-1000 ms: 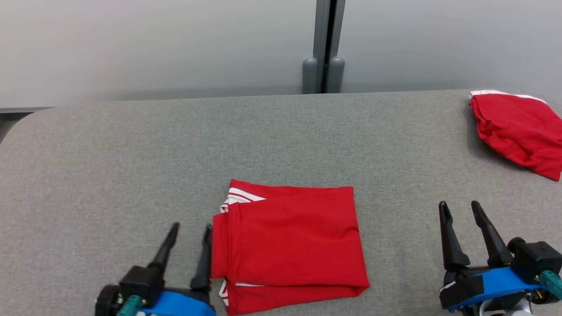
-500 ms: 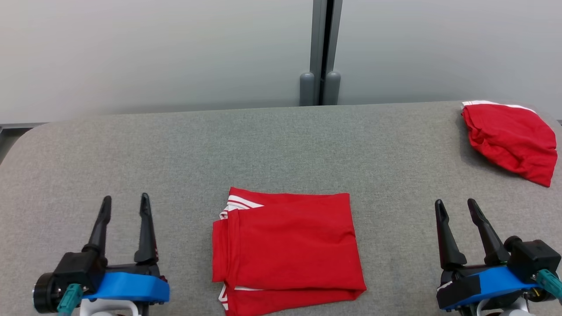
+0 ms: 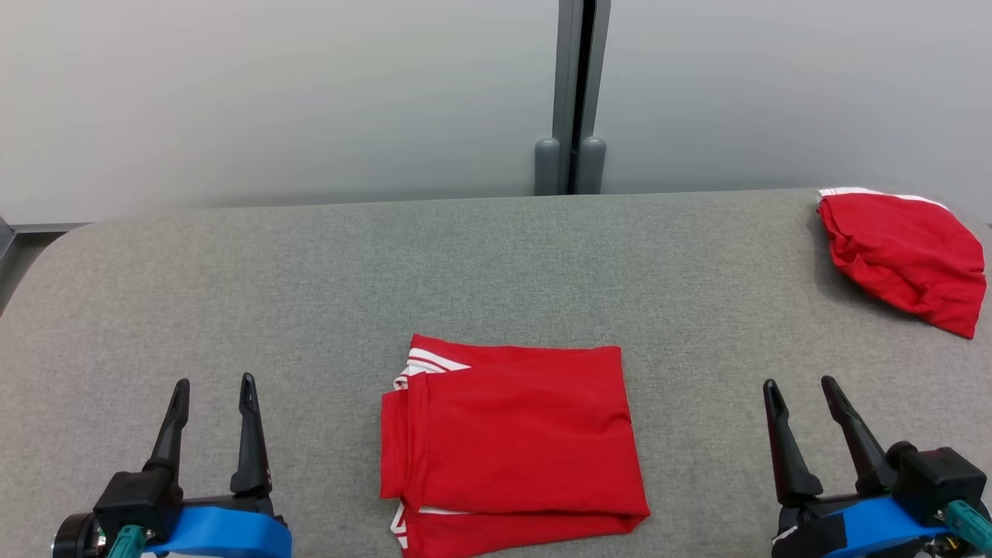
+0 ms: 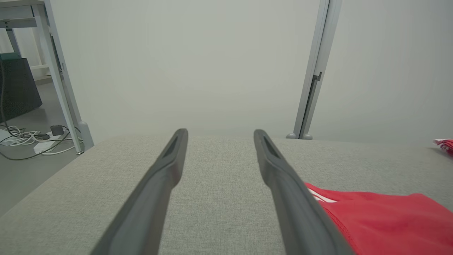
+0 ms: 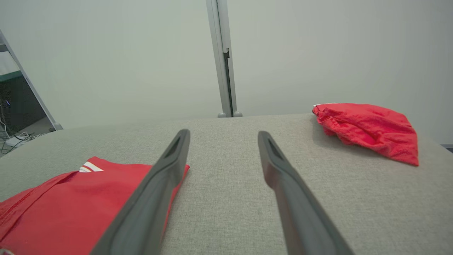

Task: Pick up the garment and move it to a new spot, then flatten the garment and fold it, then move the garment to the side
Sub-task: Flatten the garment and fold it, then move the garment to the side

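- The red folded garment with white stripes (image 3: 511, 446) lies flat on the grey cloth-covered table (image 3: 310, 294). It is in the middle of the near side, close to the robot.
- It is folded into a neat shape that is almost square. The white stripes peek out at its far left corner and again at its near left corner.
- The left gripper (image 3: 215, 381) hangs over the near left part of the table. Its two long dark fingers are spread apart and there is nothing between them.
- Bare table shows between the left gripper and the garment, so they do not touch.
- The right gripper (image 3: 798, 382) hangs over the near right part of the table. Its fingers are spread apart too, and it holds nothing.
- The right gripper is well apart from the garment, so the garment sits between the two grippers.
- A crumpled red cloth with a white edge (image 3: 903, 256) sits in a heap at the far right corner of the table, well away from the folded one.
- Behind the table is a pale grey wall (image 3: 271, 93) with a grey upright post (image 3: 577, 93) in it.
- In the left wrist view, white cables (image 4: 32, 138) lie on the floor past the left end of the table, near a white metal leg (image 4: 60, 78).
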Available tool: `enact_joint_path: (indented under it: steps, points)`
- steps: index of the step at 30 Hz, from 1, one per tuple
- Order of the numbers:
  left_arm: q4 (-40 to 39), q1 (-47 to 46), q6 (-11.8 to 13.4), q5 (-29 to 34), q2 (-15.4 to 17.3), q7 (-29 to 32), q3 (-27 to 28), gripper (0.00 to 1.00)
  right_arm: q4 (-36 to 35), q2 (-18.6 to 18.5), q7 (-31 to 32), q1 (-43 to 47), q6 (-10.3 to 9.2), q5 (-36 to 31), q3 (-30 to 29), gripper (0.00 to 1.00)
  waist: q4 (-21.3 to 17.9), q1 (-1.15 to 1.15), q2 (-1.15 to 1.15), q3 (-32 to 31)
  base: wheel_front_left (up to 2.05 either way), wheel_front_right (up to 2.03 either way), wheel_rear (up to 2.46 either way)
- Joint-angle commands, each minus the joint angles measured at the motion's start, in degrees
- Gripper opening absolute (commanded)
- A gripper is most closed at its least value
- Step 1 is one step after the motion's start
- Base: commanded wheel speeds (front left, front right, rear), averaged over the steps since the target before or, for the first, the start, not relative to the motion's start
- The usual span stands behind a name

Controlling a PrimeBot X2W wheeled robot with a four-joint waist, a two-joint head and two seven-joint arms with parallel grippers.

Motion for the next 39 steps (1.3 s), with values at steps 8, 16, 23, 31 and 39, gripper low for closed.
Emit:
enact_joint_path:
  steps: [8, 16, 23, 31, 39]
  points:
    - [0.28, -0.51, 0.15, 0.56, -0.17, -0.24, -0.02, 1.00, -1.05, -0.04, 0.96, 0.77, 0.04, -0.31, 0.37, 1.00, 0.33, 0.00, 0.00, 0.29, 0.00, 0.00, 0.00]
    - [0.02, -0.62, 0.27, 0.70, -0.25, -0.25, 0.41, 1.00, -0.47, -0.04, 1.60, 0.20, 0.04, -0.31, 0.72, 1.00, 0.36, 0.00, 0.00, 0.34, 0.00, 0.00, 0.00]
    - [-0.39, -1.65, 0.32, 0.95, -0.31, -0.25, 0.55, 1.00, 0.15, -0.52, 2.69, -5.27, 0.03, -2.09, 4.10, 1.00, 0.50, 0.00, 0.00, 1.46, 0.00, 0.00, 0.00]
    - [-0.44, -3.82, -0.03, 1.25, -0.59, -0.25, 0.20, 1.00, 4.65, -0.99, 6.46, -13.51, 0.03, -1.07, 9.10, 1.00, 1.98, 0.00, 0.00, 3.92, 0.00, 0.00, 0.00]
    - [-0.12, -5.42, -0.32, 1.50, -1.24, -0.25, 0.07, 1.00, 13.95, -0.98, 8.60, -16.14, 0.03, -0.85, 10.74, 1.00, 3.77, 0.00, 0.00, 6.18, 0.00, 0.00, 0.00]
